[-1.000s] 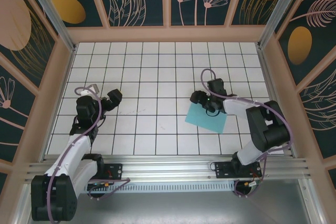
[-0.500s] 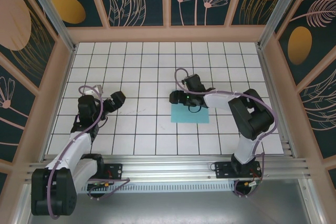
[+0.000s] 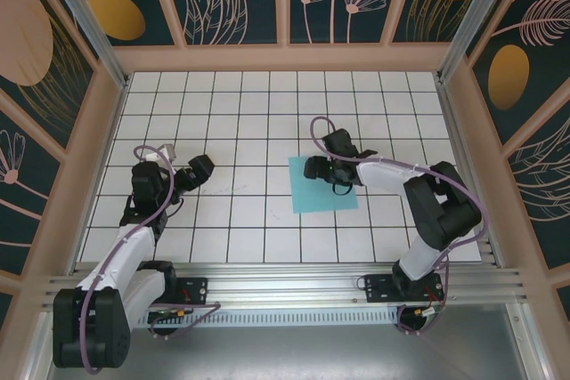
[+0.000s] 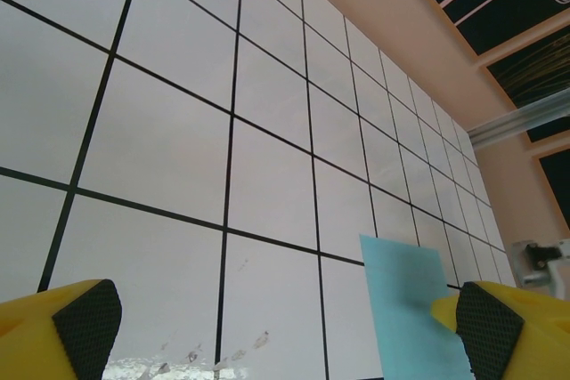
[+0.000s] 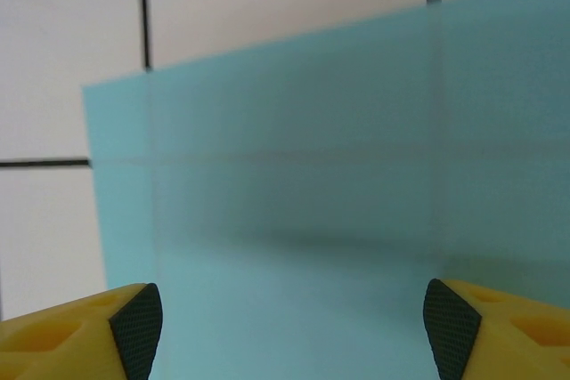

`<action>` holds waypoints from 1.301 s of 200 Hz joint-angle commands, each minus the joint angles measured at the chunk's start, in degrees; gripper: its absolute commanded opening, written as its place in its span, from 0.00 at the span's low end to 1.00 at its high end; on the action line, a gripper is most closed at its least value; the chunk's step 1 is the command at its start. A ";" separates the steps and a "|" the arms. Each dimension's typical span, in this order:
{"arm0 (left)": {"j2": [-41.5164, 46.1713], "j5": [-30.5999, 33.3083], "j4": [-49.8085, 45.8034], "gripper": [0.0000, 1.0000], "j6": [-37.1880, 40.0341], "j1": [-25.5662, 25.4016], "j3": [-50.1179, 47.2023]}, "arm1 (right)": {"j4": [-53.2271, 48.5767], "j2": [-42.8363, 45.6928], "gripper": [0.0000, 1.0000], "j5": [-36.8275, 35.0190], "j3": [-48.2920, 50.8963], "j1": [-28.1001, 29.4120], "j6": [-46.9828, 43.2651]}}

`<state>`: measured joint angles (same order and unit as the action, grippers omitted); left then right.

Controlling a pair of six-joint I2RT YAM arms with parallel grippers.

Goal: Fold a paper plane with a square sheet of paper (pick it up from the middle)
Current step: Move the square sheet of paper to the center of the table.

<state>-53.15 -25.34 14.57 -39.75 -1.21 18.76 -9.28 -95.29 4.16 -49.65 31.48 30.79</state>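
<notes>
1. The square sheet of paper (image 3: pixel 322 189) lies flat on the table, just right of centre. Its edges sit slightly askew to the grid, and open tiles surround it on every side.
2. The right gripper (image 3: pixel 319 169) hangs over the sheet's far edge, its jaws spread with paper showing between them. Whether they touch the paper cannot be told.
3. The left gripper (image 3: pixel 205 166) sits well apart to the left, its jaws wide open over bare tiles.
4. Wood-framed painted walls (image 3: pixel 232 6) ring the white grid table (image 3: pixel 232 113).

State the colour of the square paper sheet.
Plain light teal-blue; the square sheet of paper shows best in the right wrist view.
</notes>
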 commanded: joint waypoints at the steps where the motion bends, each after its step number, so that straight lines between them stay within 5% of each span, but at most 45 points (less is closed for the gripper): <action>1: -0.16 -2.19 0.71 0.99 -1.20 0.33 0.83 | 1.26 0.81 0.78 3.48 3.59 0.21 2.41; 85: -2.18 -4.47 -0.42 0.99 -0.70 -3.62 2.75 | 0.81 2.23 0.77 6.76 5.36 0.43 -4.13; 152: -7.25 -0.30 0.64 0.99 0.87 -13.39 5.83 | -16.99 4.17 0.90 -15.10 -6.79 4.17 -0.27; 194: -12.74 6.57 4.18 0.99 -0.51 -19.29 6.51 | -18.38 -1.21 0.91 -10.21 -9.22 4.33 0.68; 260: -20.29 4.06 8.42 0.99 -1.23 -20.33 8.67 | -20.03 -6.59 0.95 -7.21 -14.24 5.05 1.19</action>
<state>-72.62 -21.54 19.42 -40.82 -21.15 25.26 -26.00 -100.31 -3.90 -60.55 35.77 31.00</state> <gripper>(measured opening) 0.985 0.942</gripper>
